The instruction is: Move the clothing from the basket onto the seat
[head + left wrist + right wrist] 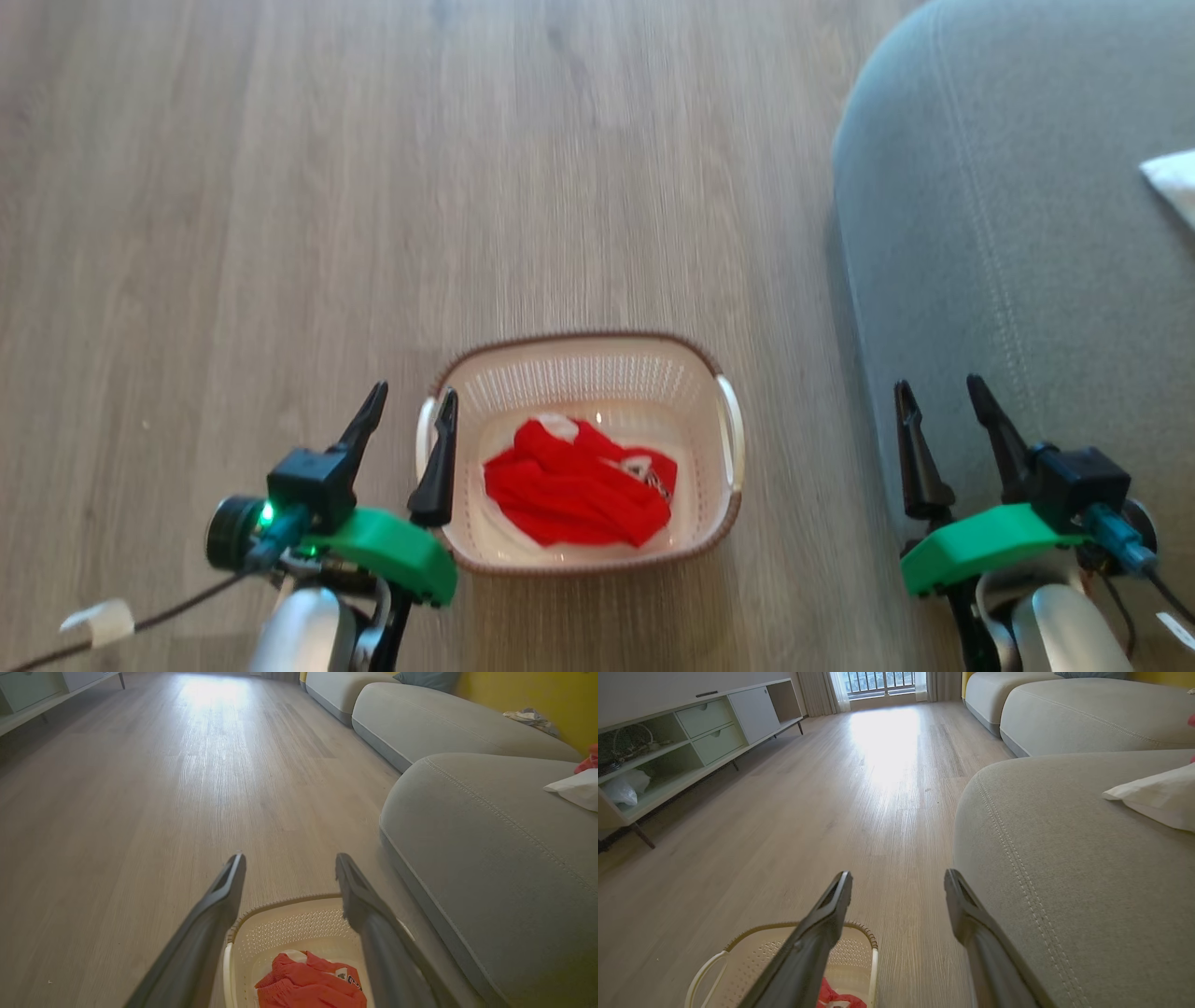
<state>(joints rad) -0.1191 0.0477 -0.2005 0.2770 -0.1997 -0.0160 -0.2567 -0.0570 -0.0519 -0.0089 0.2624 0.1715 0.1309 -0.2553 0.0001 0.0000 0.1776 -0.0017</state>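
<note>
Red clothing (569, 495) is lying bunched inside the basket (579, 338), just to the right of my left tool (415, 392), whose right finger is hanging over the basket's left rim. My right tool (937, 383) is hovering at the edge of the seat (1027, 233), which is spreading away ahead and to its right. Both tools are standing with fingers apart and are gripping nothing.

I am judging the task unfinished. This clothing is waiting to be lifted out and carried across to the seat, and no grasp is under way.

A white piece (1172, 182) is lying on the seat ahead and right of my right tool, with a scrap of red (589, 758) beyond it. The frame edge is cutting both off, so I am unable to say whether they are a garment already delivered. Folds are hiding whether the bundle is one garment or two. A small dark marking is showing on it, too small to read.
</note>
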